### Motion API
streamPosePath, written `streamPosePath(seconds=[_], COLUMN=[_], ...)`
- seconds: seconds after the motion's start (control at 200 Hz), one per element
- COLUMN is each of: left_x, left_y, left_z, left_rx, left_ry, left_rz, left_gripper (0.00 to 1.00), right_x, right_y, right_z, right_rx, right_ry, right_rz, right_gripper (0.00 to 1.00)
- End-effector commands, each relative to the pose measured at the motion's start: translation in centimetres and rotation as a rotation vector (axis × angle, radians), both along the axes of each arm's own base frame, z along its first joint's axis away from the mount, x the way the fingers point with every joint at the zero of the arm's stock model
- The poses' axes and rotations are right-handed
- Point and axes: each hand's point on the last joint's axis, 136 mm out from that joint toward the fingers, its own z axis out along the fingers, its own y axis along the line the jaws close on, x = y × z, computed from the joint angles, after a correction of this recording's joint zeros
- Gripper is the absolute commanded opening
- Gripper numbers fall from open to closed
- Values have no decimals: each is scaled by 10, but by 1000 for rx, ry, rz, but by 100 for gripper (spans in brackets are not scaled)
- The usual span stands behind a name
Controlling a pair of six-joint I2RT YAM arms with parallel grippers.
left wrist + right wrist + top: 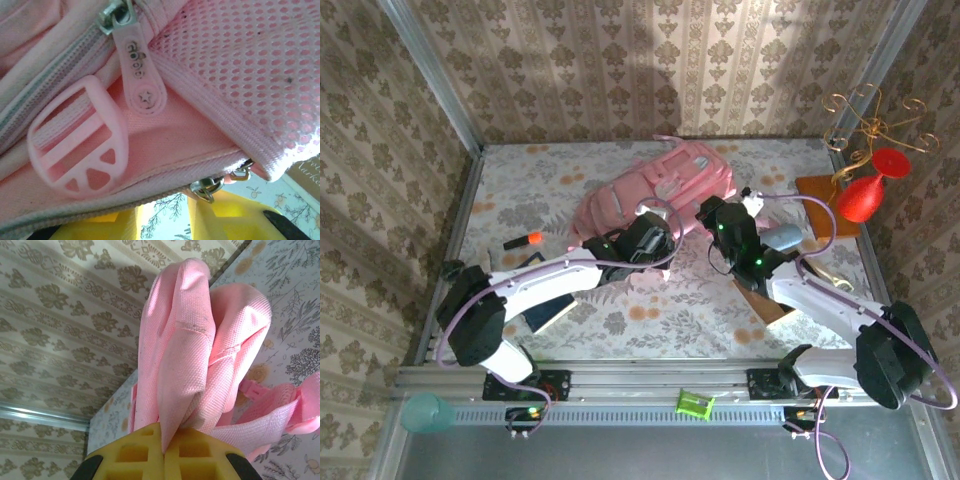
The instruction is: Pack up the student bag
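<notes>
top view: student bag [655, 190] lies at the far middle of the table [520, 190], both my arms reaching low and inward to its near edge, left gripper [655, 240] just left of right gripper [718, 222]. right wrist cam adds the grip: right gripper [164, 447] clamped on a fold of the bag's pink webbing. left wrist cam gives zip pull [140, 80] and mesh pocket [250, 60] up close; my yellow fingers [225, 220] sit part apart, tips hidden under the bag, so can't tell if the left one grips.

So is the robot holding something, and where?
The right gripper pinches the student bag by a pink strap. The left gripper holds nothing that shows.
</notes>
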Motion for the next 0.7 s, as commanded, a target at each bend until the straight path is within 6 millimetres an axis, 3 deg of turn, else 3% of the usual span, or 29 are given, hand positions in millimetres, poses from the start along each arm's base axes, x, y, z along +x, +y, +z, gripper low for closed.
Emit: streamPosePath(seconds=[0.0,0.19,0.695], left_x=[15,4,3], left_y=[0,-2,18], left_z=[40,49,32], left_rx=[-122,-138,-88], left_ry=[-120,-154,-126], left_rz=[73,71,150], left_gripper=[30,32,28], right_x=[-8,-11,-10], right_y=[-5,1,7], right_z=[32,33,42], right_rx=[139,201,199], right_ry=[-80,-66,-80], right_rz=[-66,-86,-76], right_gripper=[0,0,0])
